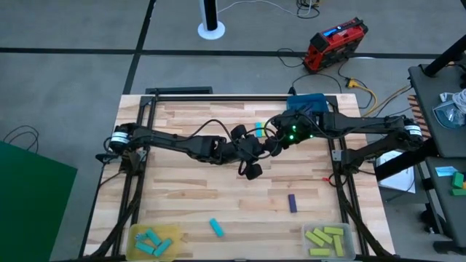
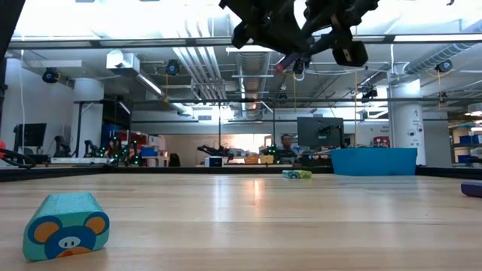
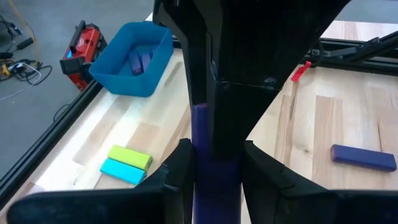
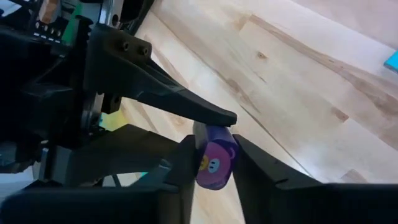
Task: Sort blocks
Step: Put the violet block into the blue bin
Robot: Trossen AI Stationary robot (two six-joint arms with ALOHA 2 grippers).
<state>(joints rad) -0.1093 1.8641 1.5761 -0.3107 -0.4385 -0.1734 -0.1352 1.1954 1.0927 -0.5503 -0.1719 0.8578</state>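
Here I see both arms meeting high over the middle of the table (image 1: 182,196). The left gripper (image 3: 214,163) and the right gripper (image 4: 214,163) are each clenched on one purple block (image 4: 216,163) — its printed end faces the right wrist camera. A second purple block (image 1: 292,203) lies on the bare wood, a cyan block (image 1: 217,228) nearer the front edge. A cyan and yellow-green pair (image 3: 126,164) sits side by side, near the blue tray (image 3: 132,59).

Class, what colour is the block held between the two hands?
Dark purple block, clearest in the left wrist view.
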